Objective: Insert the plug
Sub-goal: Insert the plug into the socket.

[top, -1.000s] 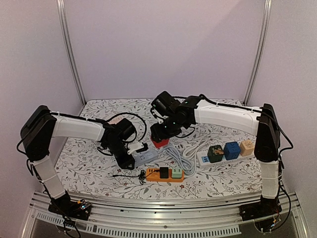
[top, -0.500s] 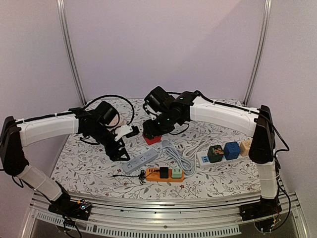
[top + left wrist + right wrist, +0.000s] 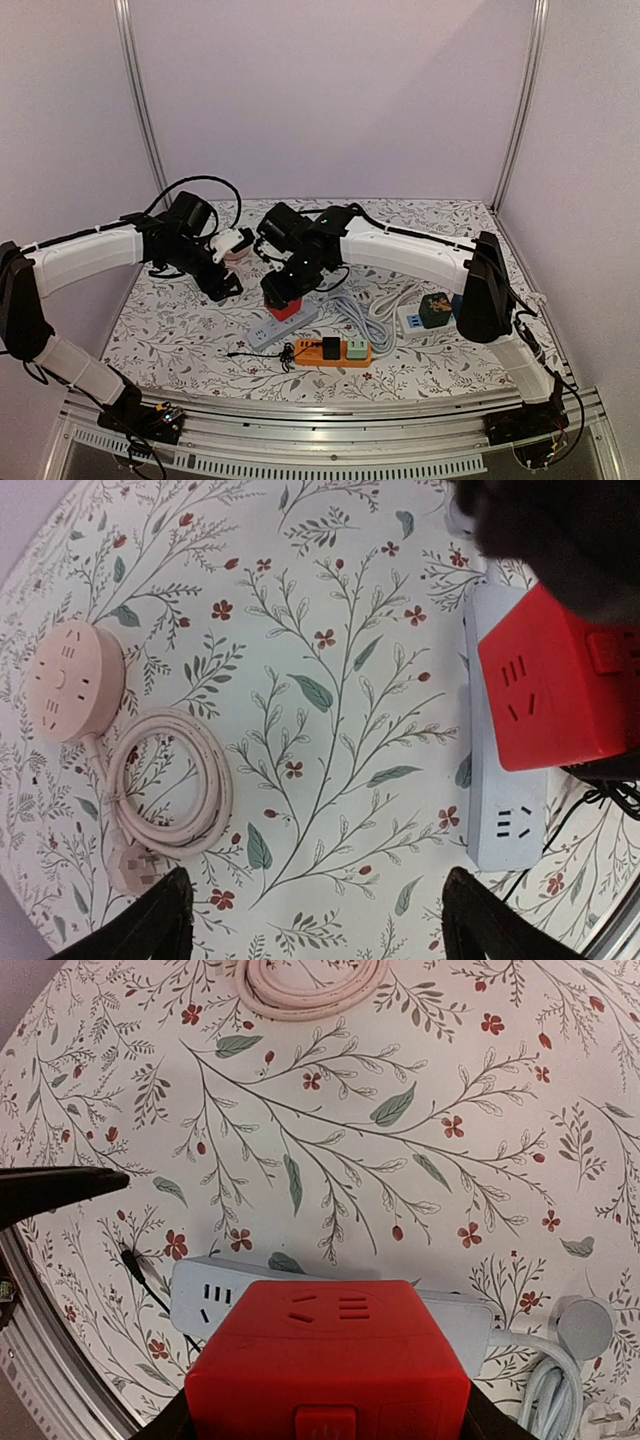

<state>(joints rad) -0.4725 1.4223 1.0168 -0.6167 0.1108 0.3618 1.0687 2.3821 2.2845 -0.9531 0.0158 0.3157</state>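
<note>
Left claw, now wide, has released the white strip; right claw holds the red plug above it.

- Left arm: reaches from lower left toward frame centre, wrist angled down.
- Left gripper: jaws wide apart, nothing between them.
- Right arm: stretched from lower right across to centre.
- Right gripper: pointing down, clamped on red cube.
</note>
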